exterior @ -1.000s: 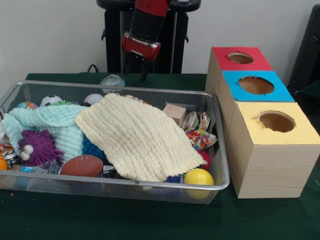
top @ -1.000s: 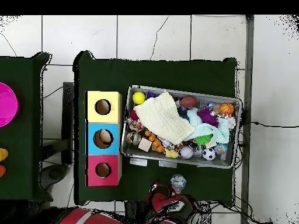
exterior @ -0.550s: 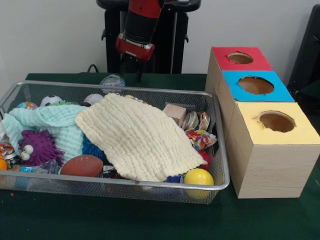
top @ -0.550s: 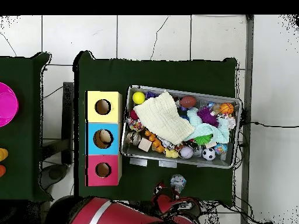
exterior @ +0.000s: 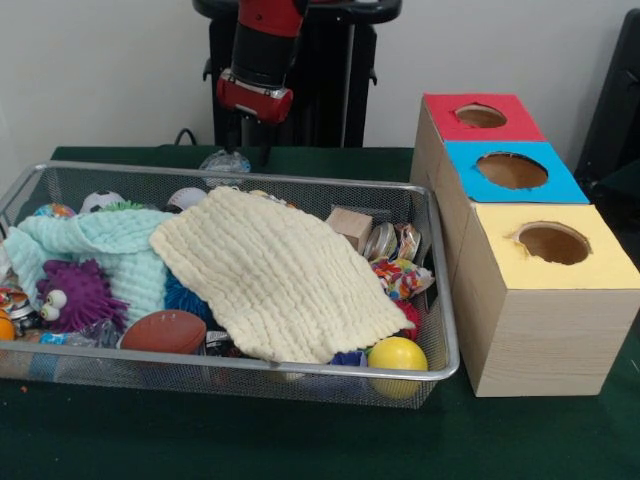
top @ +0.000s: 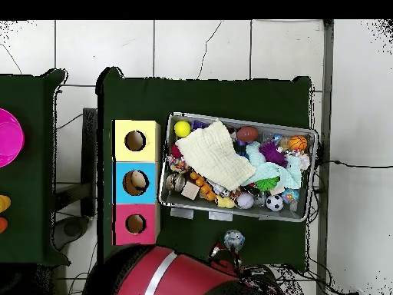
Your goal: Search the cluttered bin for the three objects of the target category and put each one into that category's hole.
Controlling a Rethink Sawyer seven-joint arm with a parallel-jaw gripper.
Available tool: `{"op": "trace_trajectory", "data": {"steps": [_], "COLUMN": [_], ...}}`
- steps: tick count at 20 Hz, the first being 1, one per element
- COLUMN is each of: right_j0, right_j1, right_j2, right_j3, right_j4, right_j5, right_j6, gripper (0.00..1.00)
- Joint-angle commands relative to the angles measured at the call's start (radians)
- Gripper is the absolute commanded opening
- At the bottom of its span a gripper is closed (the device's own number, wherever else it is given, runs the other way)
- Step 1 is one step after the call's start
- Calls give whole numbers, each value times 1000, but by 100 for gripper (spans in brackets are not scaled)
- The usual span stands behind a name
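Front view, left to right: wire bin (exterior: 440, 300) of mixed toys, a cream cloth (exterior: 275, 275) draped over its middle; behind its far rim, the gripper (exterior: 252, 135), open, above a clear ball (exterior: 225, 161); three boxes with red (exterior: 481, 116), blue (exterior: 512, 170) and yellow holes (exterior: 553, 243).

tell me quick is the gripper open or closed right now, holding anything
Gripper: open, holding nothing; the dark end under the red and black arm shows, behind the wire mesh bin.
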Motion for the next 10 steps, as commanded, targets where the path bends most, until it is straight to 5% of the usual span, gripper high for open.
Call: {"op": "trace_trajectory", "data": {"steps": [1, 10], "right_j0": [-41, -92], "right_j1": [52, 62], "right_j2": [29, 18], "right_j3": [-53, -71], "right_j4": [-24, -81], "right_j5": [-108, -128], "right_j6": [27, 10], "gripper": [100, 100]}}
